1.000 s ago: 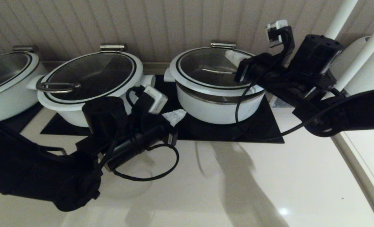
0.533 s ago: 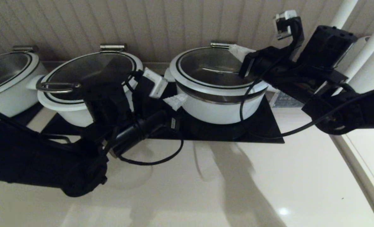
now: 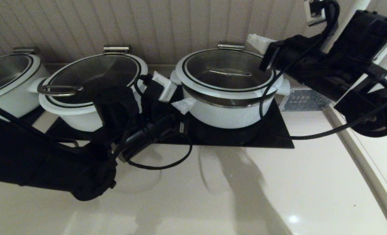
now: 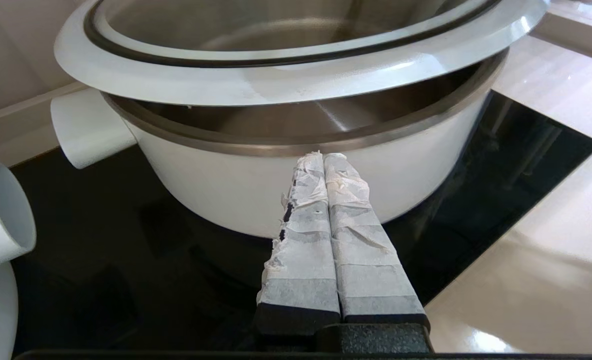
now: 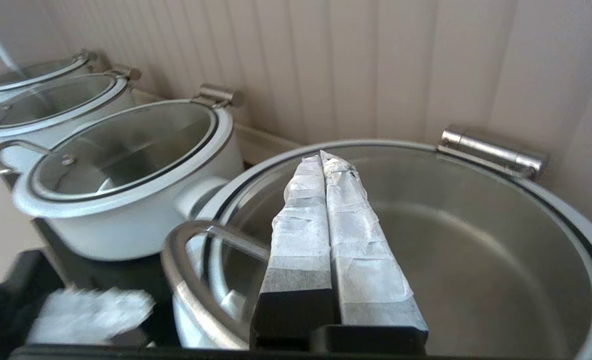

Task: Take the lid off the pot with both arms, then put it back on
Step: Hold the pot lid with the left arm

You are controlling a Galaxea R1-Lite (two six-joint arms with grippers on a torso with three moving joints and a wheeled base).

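Atop the pot (image 3: 226,111), the lid (image 3: 227,73) looks heavy, slippery, breakable glass; grip its white rim. Left gripper (image 4: 321,156) and right gripper (image 5: 322,154) jaws closed, empty.

Left gripper (image 3: 184,105) low at the left of the head view, arm reaching in from the lower left, the 2 tape-wrapped fingers (image 4: 350,210) pressed flat together, nothing between them. Right gripper (image 3: 258,40) raised high at the upper right, arm stretching in from the right, its 2 wrapped fingers (image 5: 348,220) likewise closed on nothing.
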